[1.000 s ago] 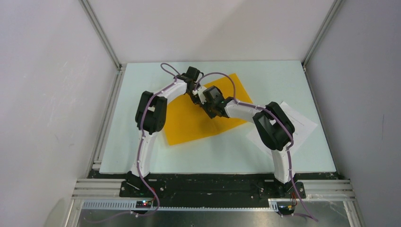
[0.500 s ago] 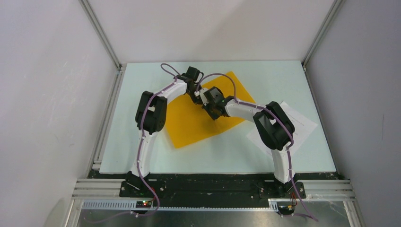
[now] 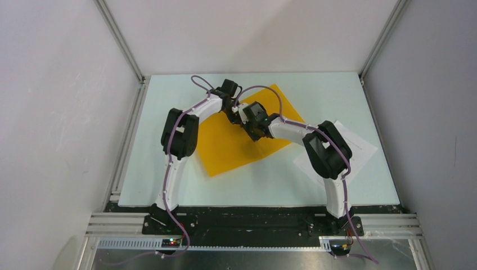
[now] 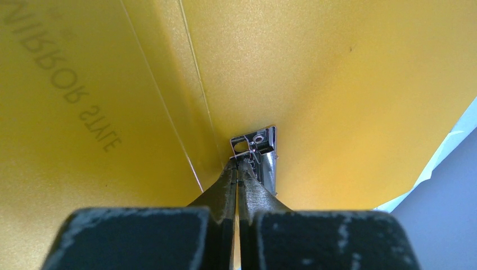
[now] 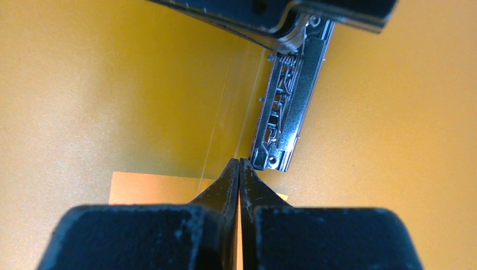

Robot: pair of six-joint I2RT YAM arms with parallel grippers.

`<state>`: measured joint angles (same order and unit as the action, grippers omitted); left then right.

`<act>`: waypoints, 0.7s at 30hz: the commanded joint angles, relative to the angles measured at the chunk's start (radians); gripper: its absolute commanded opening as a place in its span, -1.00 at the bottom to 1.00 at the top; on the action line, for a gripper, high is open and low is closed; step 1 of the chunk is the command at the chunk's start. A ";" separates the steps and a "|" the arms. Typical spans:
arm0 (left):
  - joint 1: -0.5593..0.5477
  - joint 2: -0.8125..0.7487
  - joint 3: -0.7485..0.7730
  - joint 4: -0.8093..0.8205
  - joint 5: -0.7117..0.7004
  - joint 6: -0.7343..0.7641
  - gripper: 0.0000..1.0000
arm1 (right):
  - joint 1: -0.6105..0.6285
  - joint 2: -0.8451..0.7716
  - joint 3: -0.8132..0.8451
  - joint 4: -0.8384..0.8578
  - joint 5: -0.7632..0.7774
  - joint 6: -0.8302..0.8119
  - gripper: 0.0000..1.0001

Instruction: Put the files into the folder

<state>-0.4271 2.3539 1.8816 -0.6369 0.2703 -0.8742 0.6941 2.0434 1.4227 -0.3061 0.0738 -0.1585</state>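
The orange-yellow folder (image 3: pixel 225 147) lies open on the table and fills both wrist views (image 4: pixel 349 84) (image 5: pixel 112 84). A metal clip (image 4: pixel 265 147) (image 5: pixel 287 112) sits on its inner fold. My left gripper (image 3: pixel 236 116) (image 4: pixel 241 163) is shut, with its tips at one end of the clip. My right gripper (image 3: pixel 251 134) (image 5: pixel 240 160) is shut, with its tips down on the folder at the clip's other end. The left gripper's fingers (image 5: pixel 253 17) show at the top of the right wrist view. The files (image 3: pixel 360 147), white sheets, lie at the right, partly under the right arm.
White walls with metal frame posts (image 3: pixel 121 42) close in the pale table (image 3: pixel 169 185) at the left, back and right. The arms' bases stand on the black rail (image 3: pixel 247 222) at the near edge.
The folder has slid a little to the right, its near left corner most. The right gripper has shifted slightly toward the back. Both grippers stay shut.
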 commanded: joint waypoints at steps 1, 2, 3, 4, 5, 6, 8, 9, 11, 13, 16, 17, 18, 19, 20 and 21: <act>-0.001 0.032 -0.012 -0.049 -0.020 0.006 -1.00 | -0.016 -0.081 0.018 0.068 0.028 0.000 -1.00; -0.001 0.032 -0.014 -0.049 -0.018 0.007 -1.00 | -0.016 -0.082 0.018 0.070 0.030 0.001 -1.00; -0.001 0.031 -0.013 -0.050 -0.018 0.007 -1.00 | -0.016 -0.083 0.018 0.070 0.031 0.003 -1.00; -0.002 0.032 -0.014 -0.050 -0.018 0.007 -1.00 | -0.018 -0.086 0.017 0.072 0.030 0.005 -1.00; -0.001 0.032 -0.014 -0.050 -0.017 0.007 -1.00 | -0.018 -0.088 0.017 0.076 0.029 0.003 -1.00; -0.002 0.032 -0.015 -0.049 -0.017 0.007 -1.00 | -0.018 -0.088 0.016 0.077 0.030 0.002 -1.00; -0.001 0.032 -0.013 -0.050 -0.017 0.007 -1.00 | -0.016 -0.079 0.017 0.076 0.034 -0.004 -1.00; -0.001 0.032 -0.013 -0.049 -0.018 0.007 -1.00 | -0.017 -0.075 0.018 0.072 0.037 -0.006 -1.00; -0.002 0.032 -0.013 -0.049 -0.017 0.007 -1.00 | -0.017 -0.064 0.021 0.059 0.037 -0.012 -1.00; -0.001 0.032 -0.014 -0.049 -0.015 0.007 -1.00 | -0.017 -0.047 0.028 0.041 0.030 -0.013 -1.00; -0.001 0.032 -0.015 -0.050 -0.014 0.007 -1.00 | -0.016 -0.035 0.033 0.020 0.015 -0.018 -1.00; -0.001 0.032 -0.014 -0.049 -0.014 0.007 -1.00 | -0.016 -0.029 0.034 0.018 0.007 -0.019 -1.00; -0.001 0.033 -0.013 -0.049 -0.014 0.007 -1.00 | -0.016 -0.026 0.035 0.016 0.003 -0.019 -1.00; -0.001 0.032 -0.014 -0.049 -0.014 0.007 -1.00 | -0.016 -0.022 0.037 0.014 -0.008 -0.019 -0.98; 0.000 0.032 -0.014 -0.049 -0.014 0.007 -1.00 | -0.016 -0.019 0.037 0.013 -0.012 -0.020 -0.96; 0.000 0.032 -0.013 -0.048 -0.015 0.007 -1.00 | -0.017 -0.014 0.039 0.009 -0.015 -0.020 -0.91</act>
<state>-0.4271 2.3539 1.8816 -0.6373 0.2703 -0.8742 0.6777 2.0060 1.4231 -0.2844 0.0814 -0.1619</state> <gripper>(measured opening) 0.003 0.015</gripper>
